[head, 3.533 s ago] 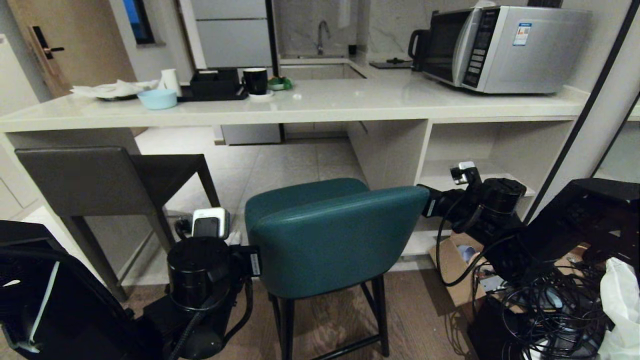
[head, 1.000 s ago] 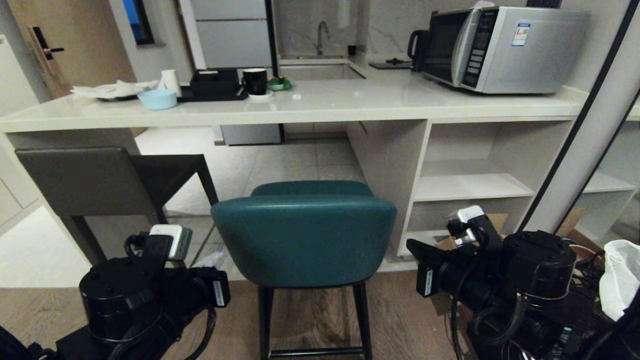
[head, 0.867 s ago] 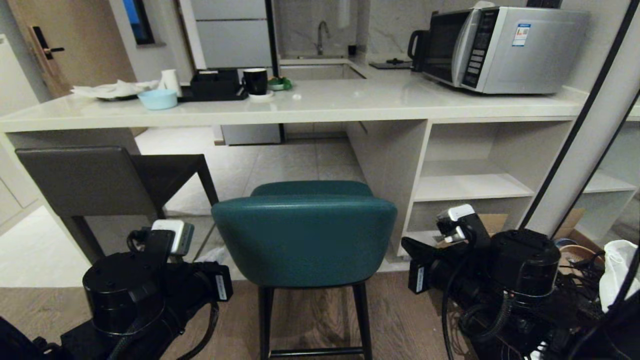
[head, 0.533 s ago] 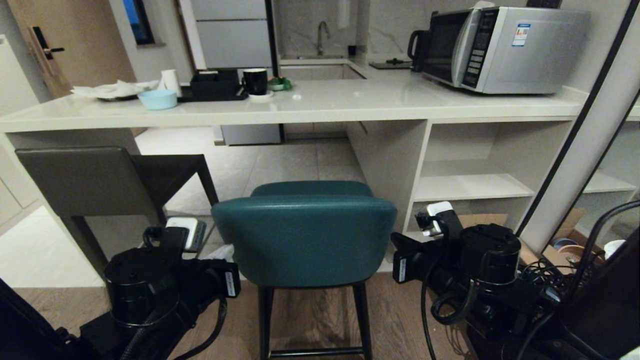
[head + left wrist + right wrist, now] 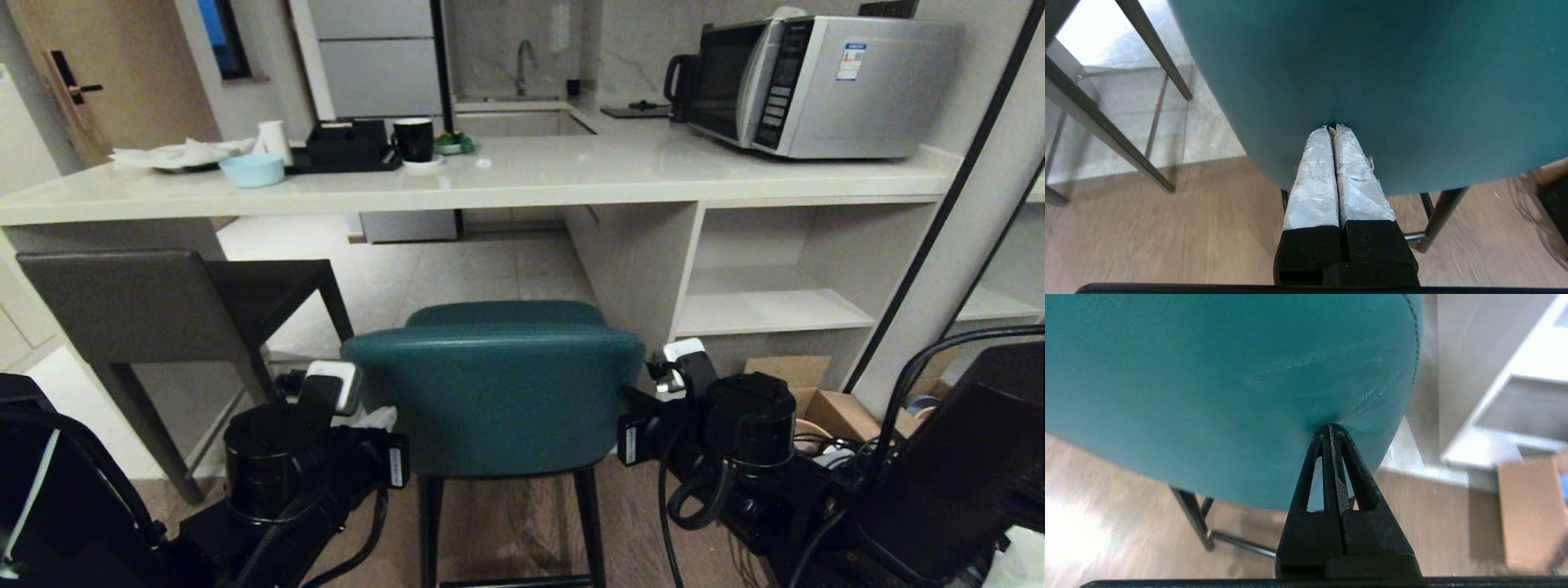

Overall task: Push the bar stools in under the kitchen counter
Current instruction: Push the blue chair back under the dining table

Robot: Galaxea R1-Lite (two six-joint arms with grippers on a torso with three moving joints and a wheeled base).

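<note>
Head view: the rounded teal stool, smooth leather-look with thin black legs, stands just short of the glossy off-white counter, with the boxy grey stool to its left. Both grippers have their jaws together, tips pressed into the teal backrest: left gripper, right gripper. A blue bowl sits on the counter; can't tell what's in it.

Head camera overlooks the teal stool; both wrist cameras press close behind it.

Wood-plank floor, pale tiles beyond, wooden door
</note>
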